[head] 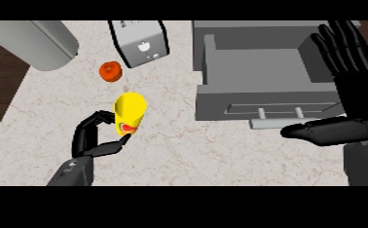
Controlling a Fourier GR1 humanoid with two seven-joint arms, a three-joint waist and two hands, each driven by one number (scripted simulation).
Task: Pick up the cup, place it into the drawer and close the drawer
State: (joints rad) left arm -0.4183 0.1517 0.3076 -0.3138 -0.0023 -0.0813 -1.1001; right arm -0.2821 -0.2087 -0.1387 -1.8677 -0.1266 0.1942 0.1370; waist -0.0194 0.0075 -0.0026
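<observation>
The yellow cup lies left of centre in the frame, its long axis running nearly up-down with a slight tilt — the broad yellow end toward the top, the reddish end toward the bottom. The left robot hand rises from the lower left, fingers and thumb curled round the cup's lower end. The right robot hand stands at the right edge, fingers straight and spread, beside the open grey drawer on the marbled tabletop.
</observation>
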